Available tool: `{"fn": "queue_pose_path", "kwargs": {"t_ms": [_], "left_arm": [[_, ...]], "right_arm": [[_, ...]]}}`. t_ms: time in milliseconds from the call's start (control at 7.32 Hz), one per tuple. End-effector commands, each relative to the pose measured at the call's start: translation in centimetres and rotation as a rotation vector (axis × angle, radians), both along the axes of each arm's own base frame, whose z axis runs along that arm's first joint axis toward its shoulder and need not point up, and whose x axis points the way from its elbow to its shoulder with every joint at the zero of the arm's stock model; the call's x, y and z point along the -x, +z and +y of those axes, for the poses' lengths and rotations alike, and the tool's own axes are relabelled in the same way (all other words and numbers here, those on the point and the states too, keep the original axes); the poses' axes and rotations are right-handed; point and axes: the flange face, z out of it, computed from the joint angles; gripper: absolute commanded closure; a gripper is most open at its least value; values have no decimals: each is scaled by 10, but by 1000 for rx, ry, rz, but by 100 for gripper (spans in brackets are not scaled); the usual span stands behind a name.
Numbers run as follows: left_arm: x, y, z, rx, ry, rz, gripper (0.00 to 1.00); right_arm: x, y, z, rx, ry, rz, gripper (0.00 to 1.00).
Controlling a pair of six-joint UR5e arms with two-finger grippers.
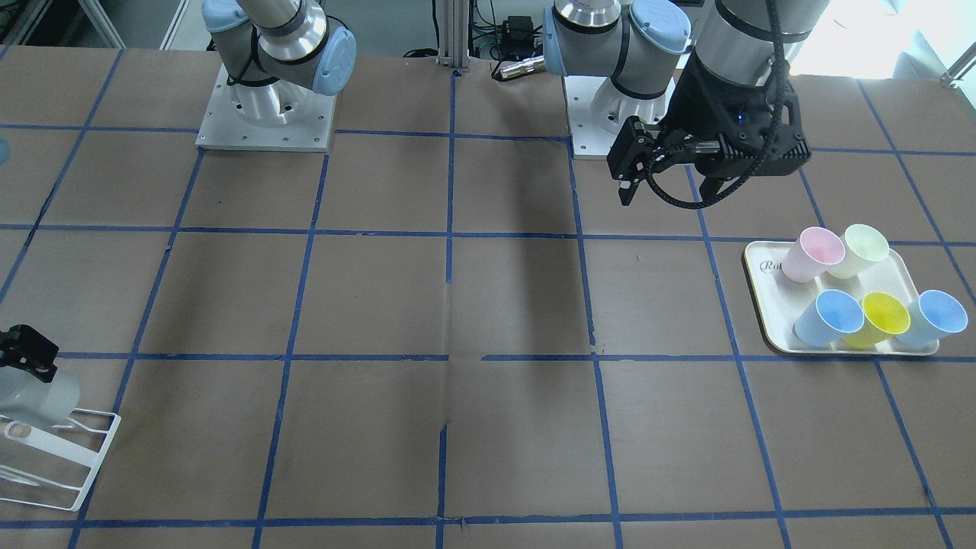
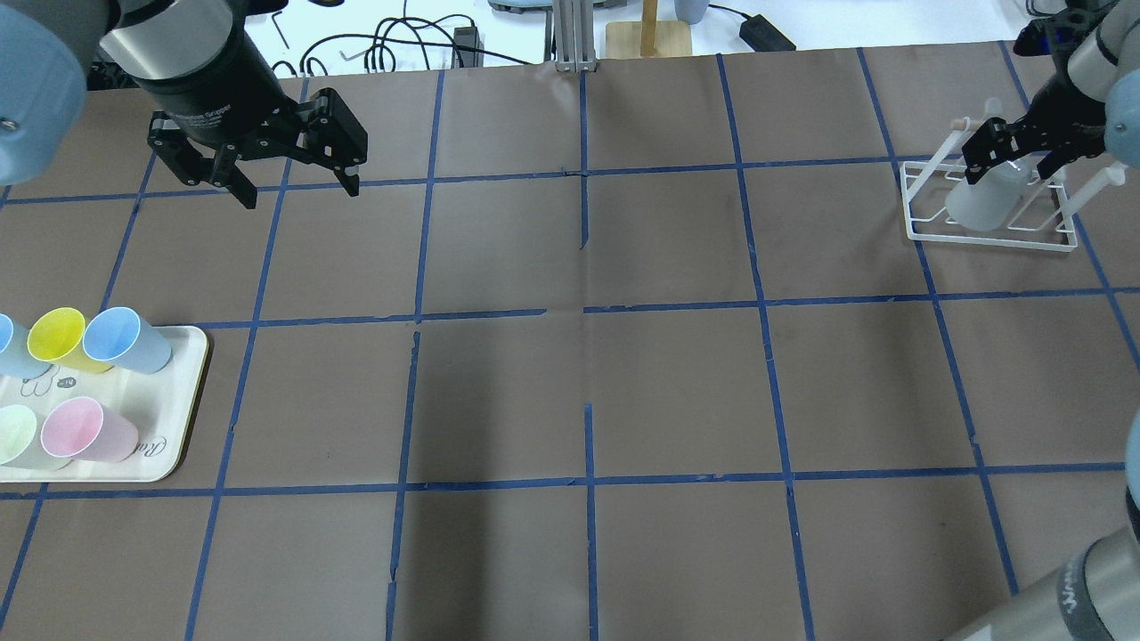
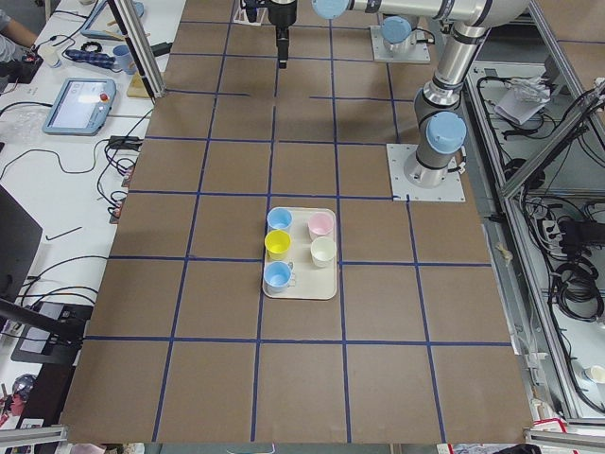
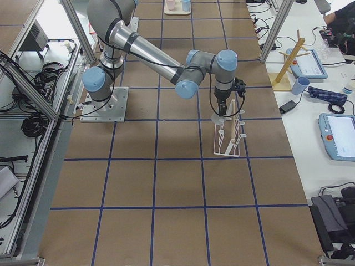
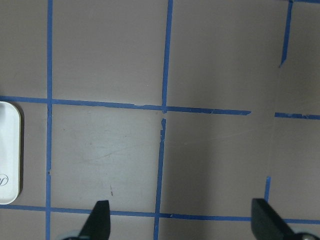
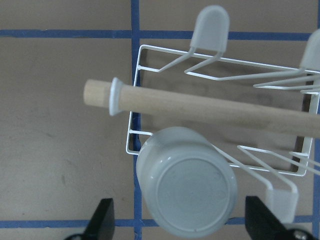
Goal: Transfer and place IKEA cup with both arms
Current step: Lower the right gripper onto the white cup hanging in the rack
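Observation:
The IKEA cup, pale grey, sits upside down on a peg of the white wire rack, which has a wooden bar across it. My right gripper is directly above it, open, one finger on each side of the cup, apart from its wall. The overhead view shows the same: the right gripper over the cup in the rack at the far right. My left gripper is open and empty, high above the table's left part; it also shows in the left wrist view.
A cream tray at the left edge holds pink, pale yellow-green, yellow and light-blue cups; it also shows in the front view. Blue tape lines grid the brown table. Both arm bases stand at the robot's edge.

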Motion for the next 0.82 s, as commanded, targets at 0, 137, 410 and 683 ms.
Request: {"fn": "queue_pose_path", "kwargs": {"t_ms": [0, 137, 410, 683], "left_arm": [[0, -2, -1, -3, 2, -2, 0], [0, 0, -1, 0, 0, 0, 0], [0, 0, 0, 0, 0, 0, 0], [0, -1, -1, -1, 2, 0, 0]], "right_arm": [[3, -5, -5, -9, -2, 4, 8], [3, -8, -6, -10, -2, 0, 8], [4, -14, -8, -17, -3, -7, 8], [4, -15, -8, -15, -2, -5, 8]]}}
